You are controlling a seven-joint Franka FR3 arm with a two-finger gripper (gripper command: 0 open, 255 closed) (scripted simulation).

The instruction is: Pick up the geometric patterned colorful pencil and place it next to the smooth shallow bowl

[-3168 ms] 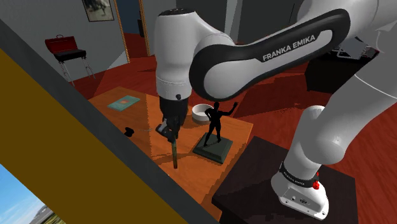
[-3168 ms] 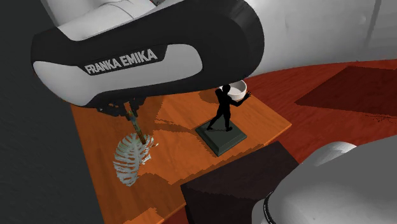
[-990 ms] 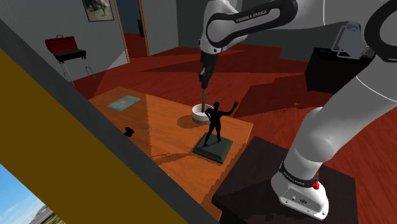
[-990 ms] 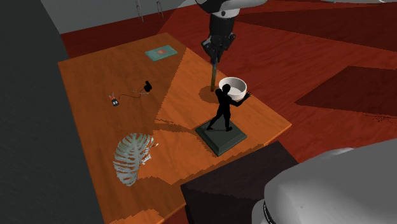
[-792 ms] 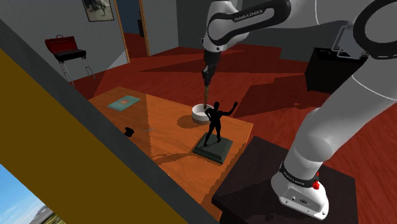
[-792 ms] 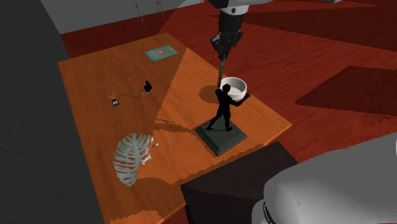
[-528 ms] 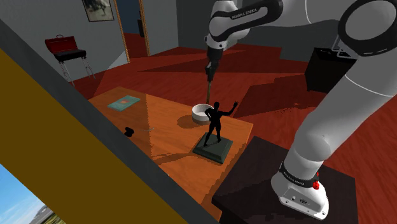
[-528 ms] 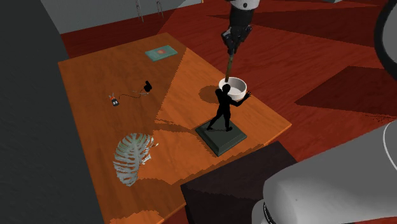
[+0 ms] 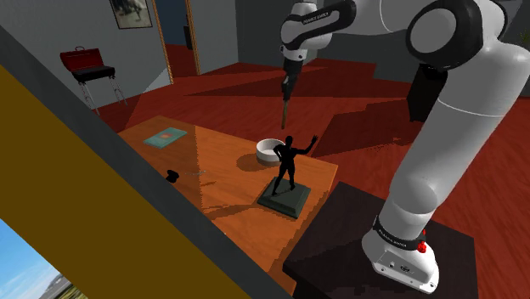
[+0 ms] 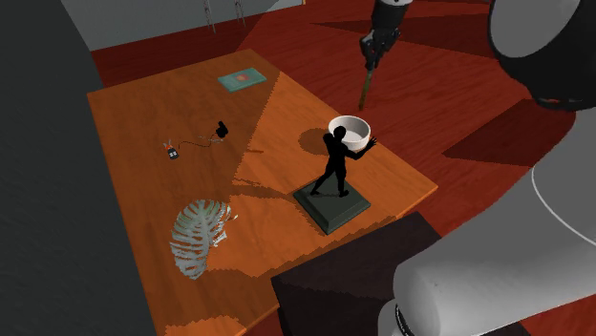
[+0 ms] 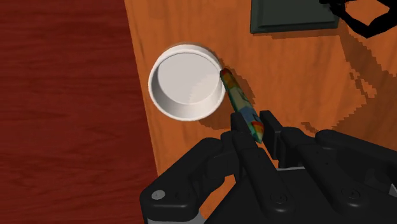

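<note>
Gripper point(image 9: 287, 86) fingers are clenched on the pencil point(image 9: 284, 110), pinching its upper end so that it hangs nearly upright, tip down, high above the table point(image 9: 212, 174). In the wrist view the fingers point(image 11: 268, 124) clasp it on both sides. The pencil point(image 11: 239, 102) is a slim stick covered in small patches of green, teal, orange, red and blue; from farther off it reads as a dull brown-olive rod point(image 10: 365, 91).

Seen along the gripper, its tip lines up with the rim of the bowl point(image 11: 186, 83), over the orange tabletop just beside it. The bowl is white, round, shallow and smooth, and sits near the table edge that borders the dark red floor point(image 11: 63, 95).

Close to the bowl stands a black statue point(image 9: 287, 164) of a figure with arms spread, on a dark square base point(image 10: 331, 206). In the second exterior view one of its arms overlaps the bowl point(image 10: 350, 129), so it crowds the bowl's side toward the stand point(image 9: 365, 242).

Farther along the table lie a teal card point(image 9: 165, 137), a small black item point(image 10: 222, 130) with a thin wire to a tiny block point(image 10: 172, 151), and a pale ribcage-like shape point(image 10: 196, 237), all well apart from the bowl.
</note>
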